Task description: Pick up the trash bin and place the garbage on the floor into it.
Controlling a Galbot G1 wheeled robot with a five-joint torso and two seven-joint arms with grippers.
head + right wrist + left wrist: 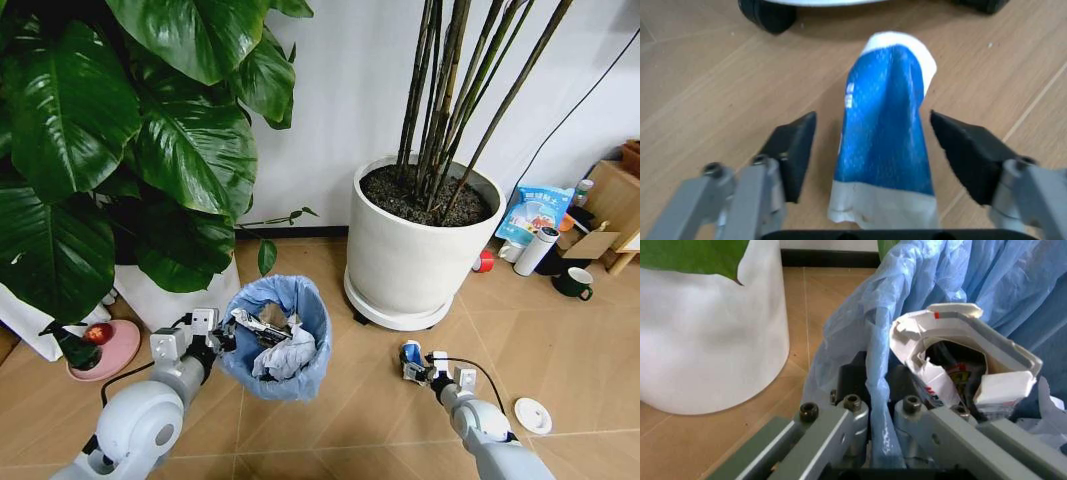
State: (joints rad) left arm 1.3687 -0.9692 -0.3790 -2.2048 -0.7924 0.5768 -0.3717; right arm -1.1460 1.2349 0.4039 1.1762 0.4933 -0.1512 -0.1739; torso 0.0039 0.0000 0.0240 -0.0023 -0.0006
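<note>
Low in the centre of the head view, the left gripper (222,338) reaches forward, clamped on the rim of the small round trash bin lined with crinkly light-blue plastic (310,330), already holding paper. At lower right, the right gripper (413,364) reaches down to the floor, jaws wide around a flattened blue-and-white tube (885,131).

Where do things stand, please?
Left gripper shut on bin rim. Right gripper open, fingers astride blue tube on floor. White lid also down. Nothing blocking.
</note>
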